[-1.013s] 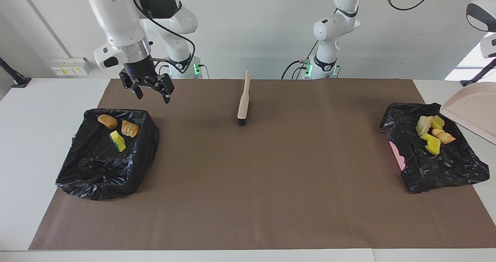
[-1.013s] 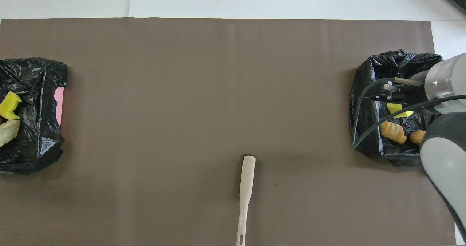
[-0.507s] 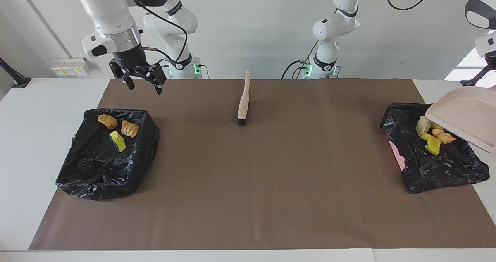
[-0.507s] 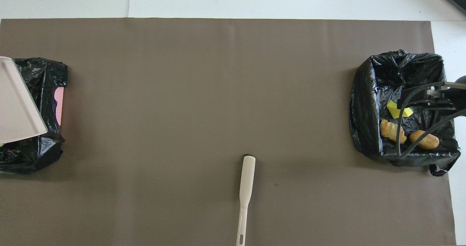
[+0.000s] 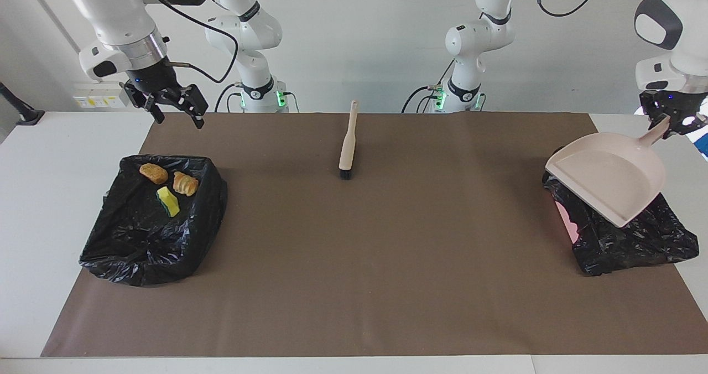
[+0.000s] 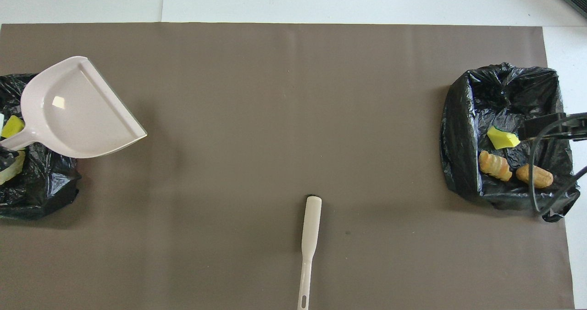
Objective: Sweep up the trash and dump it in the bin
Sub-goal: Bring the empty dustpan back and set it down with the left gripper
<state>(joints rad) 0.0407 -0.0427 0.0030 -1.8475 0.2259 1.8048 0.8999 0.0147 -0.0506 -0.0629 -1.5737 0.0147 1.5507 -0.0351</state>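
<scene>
The pale pink dustpan (image 5: 608,183), held in the air over the black-lined bin (image 5: 636,241) at the left arm's end of the worktop (image 5: 354,263), hides nearly all of that bin's inside in the facing view, so no trash can be counted there from that side. In the overhead view this bin (image 6: 41,186) is cut off at the frame edge, and only two bits of its trash peek out past the dustpan's handle: a bright yellow sponge piece (image 6: 12,126) and a pale lump (image 6: 11,172); whatever else lies in it is out of sight. The left tool (image 5: 666,120) is clamped on the tip of the dustpan's handle, and the pan itself holds nothing. The second bin (image 5: 149,219), at the right arm's end, shows its contents plainly: three pieces of trash, namely one yellow, green-backed sponge (image 5: 167,201) and two tan bread-like lumps (image 5: 153,173) and (image 5: 185,183). The right tool (image 5: 172,106) hangs in the air with its fingers spread and nothing between them; in the overhead view only its dark tip and a cable reach in over that bin. One brush (image 5: 348,141) lies on the brown mat (image 5: 354,307) midway between the two bins, bristle end pointing away from the robots.
</scene>
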